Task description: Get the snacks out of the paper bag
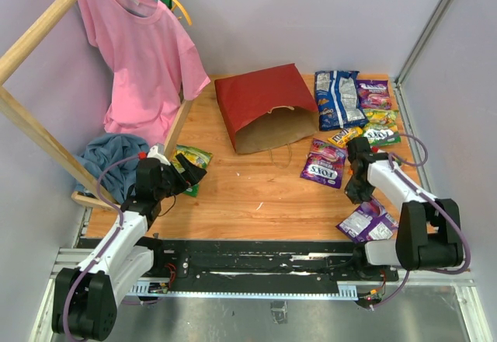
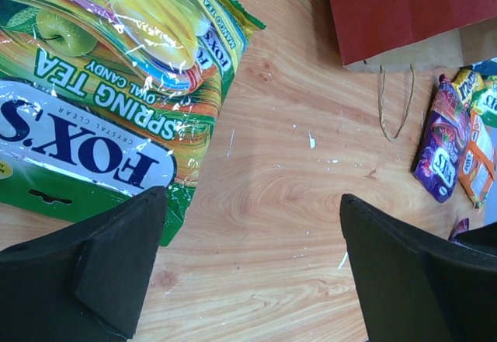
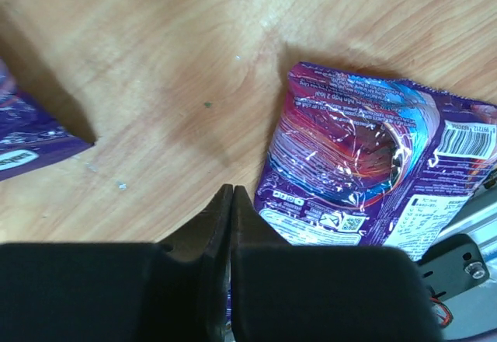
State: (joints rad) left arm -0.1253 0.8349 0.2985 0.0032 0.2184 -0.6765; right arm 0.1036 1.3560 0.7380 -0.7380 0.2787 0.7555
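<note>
Lying flat, red paper bag [image 1: 260, 101], brown kraft mouth gaping.

Robot lab cell, plain panel walls [image 1: 311, 15], aluminium framing [image 1: 429, 27] (test rig)
</note>
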